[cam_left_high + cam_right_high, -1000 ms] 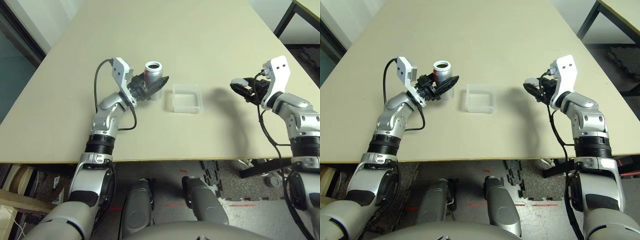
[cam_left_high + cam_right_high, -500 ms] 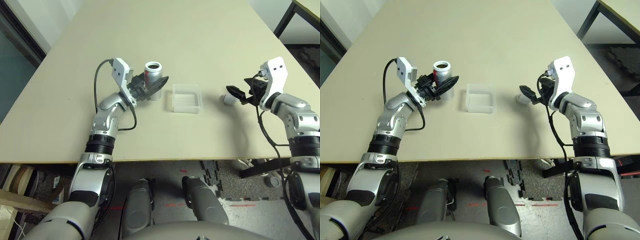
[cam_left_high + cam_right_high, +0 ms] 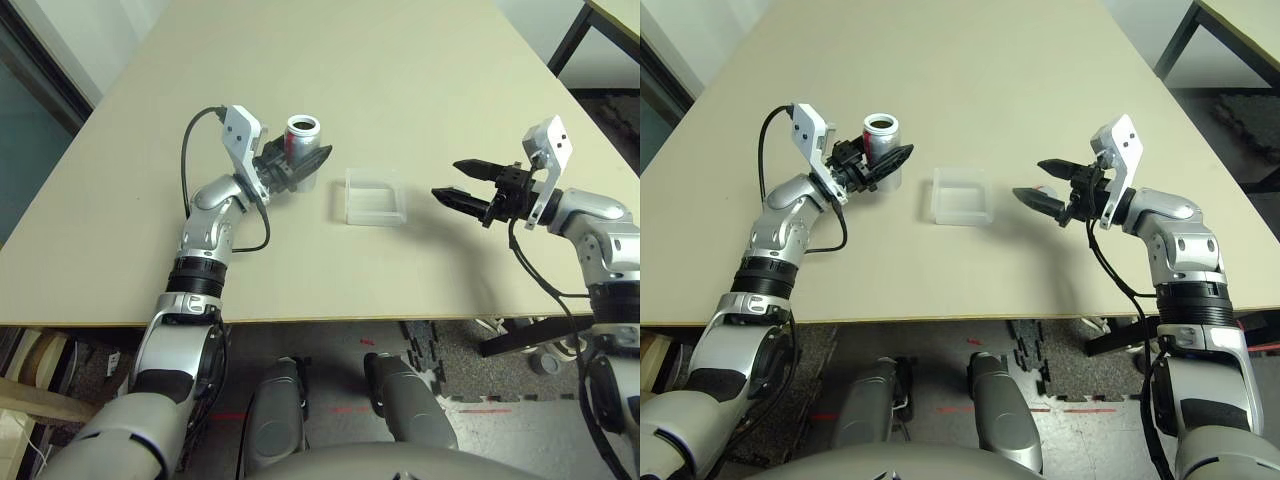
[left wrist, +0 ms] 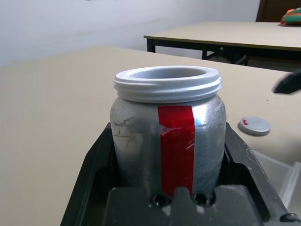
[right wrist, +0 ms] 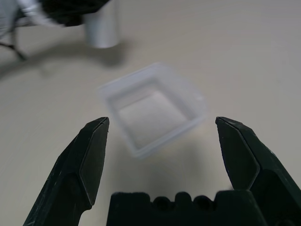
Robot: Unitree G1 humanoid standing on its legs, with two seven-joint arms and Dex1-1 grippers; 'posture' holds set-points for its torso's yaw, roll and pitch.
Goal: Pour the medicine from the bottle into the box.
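The small whitish-grey round cap (image 4: 254, 125) has been let go onto the table, and the right gripper (image 3: 445, 178), its fingers spread and empty, has been shifted nearer the left one. The uncapped silver-grey cylindrical bottle with the red label (image 3: 301, 143) is pinched upright in the left gripper (image 3: 304, 163), and the shallow clear plastic box (image 3: 376, 219) lies between the grippers, so pouring can presumably be started.

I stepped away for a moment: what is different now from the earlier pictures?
The right gripper let go of the cap, leaving it on the table, then moved toward the box. The left gripper still grips the bottle; the box stayed put.
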